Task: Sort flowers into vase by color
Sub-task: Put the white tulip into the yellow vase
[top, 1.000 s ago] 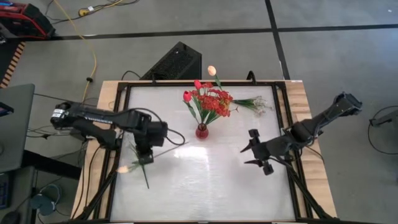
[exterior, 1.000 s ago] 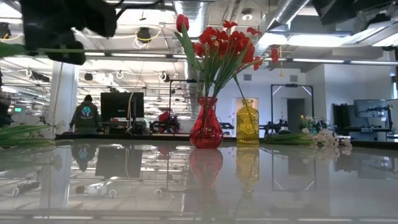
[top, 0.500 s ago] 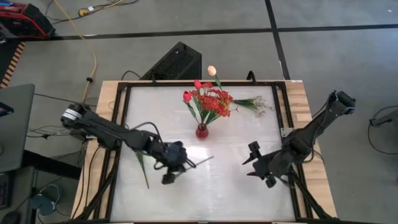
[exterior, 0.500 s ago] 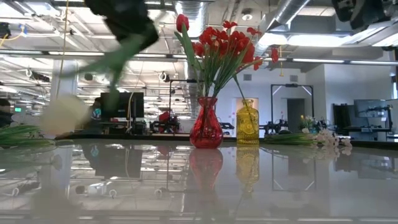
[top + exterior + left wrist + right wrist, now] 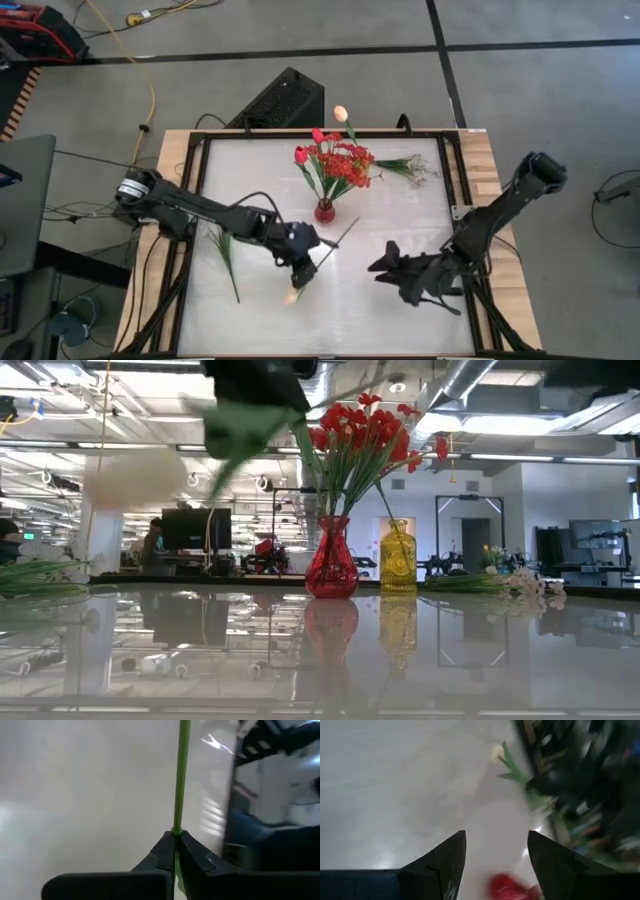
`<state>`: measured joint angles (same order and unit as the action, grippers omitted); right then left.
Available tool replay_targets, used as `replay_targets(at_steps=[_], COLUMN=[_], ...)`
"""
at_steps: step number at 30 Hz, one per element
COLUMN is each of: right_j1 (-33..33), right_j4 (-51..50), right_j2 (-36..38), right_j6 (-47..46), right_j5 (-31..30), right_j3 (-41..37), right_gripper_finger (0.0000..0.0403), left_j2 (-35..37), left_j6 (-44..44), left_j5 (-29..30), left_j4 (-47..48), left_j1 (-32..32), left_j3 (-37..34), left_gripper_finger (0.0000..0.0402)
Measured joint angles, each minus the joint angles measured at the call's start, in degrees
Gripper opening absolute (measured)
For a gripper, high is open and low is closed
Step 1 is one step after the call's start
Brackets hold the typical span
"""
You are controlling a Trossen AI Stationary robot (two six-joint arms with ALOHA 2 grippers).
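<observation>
Grippers sit over the near-middle part of the white tabletop (image 5: 330,320). The left gripper (image 5: 303,262) is pinching the long green stem of a pale yellow-peach artificial tulip (image 5: 291,295); in the left wrist view its two dark fingers (image 5: 161,851) are pressed together on the thin green stem, which runs straight on past the tips. From above, the pale bloom hangs on the near side of that gripper and the bare end of the stem points toward the red glass vase (image 5: 324,211), stopping short of it. In the low view the pale bloom shows as a blurred shape high up, left of the red vase. The right gripper (image 5: 388,266) hovers over the table to the right of the left one, well apart from it, holding nothing; the right wrist view shows its dark fingers (image 5: 445,855) spread wide.

Left of the left arm, a green-leaved stem (image 5: 226,258) lies flat on the table near the left edge. Farther back, the red vase stands upright in the middle of the table, filled with red tulips and bunches of small red blossoms (image 5: 336,165). Behind it stands a yellow glass vase (image 5: 398,557) with one pale tulip (image 5: 341,113) rising from it. To the right of the red bouquet, sprigs of tiny white blossoms (image 5: 412,167) lie on the table near the far right corner
</observation>
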<state>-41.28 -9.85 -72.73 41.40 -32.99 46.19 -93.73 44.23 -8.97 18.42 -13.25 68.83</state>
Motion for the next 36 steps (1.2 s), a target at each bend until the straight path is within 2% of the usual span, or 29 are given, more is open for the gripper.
replay_targets(at_steps=[2, 6, 13, 19, 22, 28, 36], right_j1=[0.41, 2.12, 2.28, 2.99, 4.84, 10.25, 14.47], right_j4=[5.85, 16.40, 25.81, 33.53, 37.36, 39.15, 38.19], right_j2=[-1.51, -5.80, -12.38, -17.63, -19.68, -23.50, -26.48], right_j6=[6.11, 11.80, 24.55, 33.53, 37.39, 42.72, 43.33], right_j5=[-0.29, -0.24, -5.97, -11.64, -12.01, -12.48, -12.50], right_j3=[0.02, 0.04, 0.04, 0.04, 0.06, 3.38, 5.90], right_gripper_finger=[0.0238, 0.0238, 0.0238, 0.0238, 0.0237, 0.0221, 0.0181], left_j2=[0.04, 0.13, 0.13, 0.13, 0.13, 0.13, 0.13], left_j6=[4.43, 6.82, 11.34, 12.79, 14.47, 16.93, 18.19], left_j5=[-3.23, -2.33, 1.38, 1.55, 1.63, 0.99, 0.59], left_j4=[1.37, 0.83, 1.57, 1.56, 1.60, 1.42, 1.38], left_j1=[1.28, 1.79, 1.67, 1.72, 2.02, 2.38, 2.38], left_j3=[1.57, 1.92, 1.89, 1.86, 1.86, 1.86, 1.82], left_gripper_finger=[0.0000, 0.0000, 0.0000, 0.0000, 0.0000, 0.0000, 0.0000])
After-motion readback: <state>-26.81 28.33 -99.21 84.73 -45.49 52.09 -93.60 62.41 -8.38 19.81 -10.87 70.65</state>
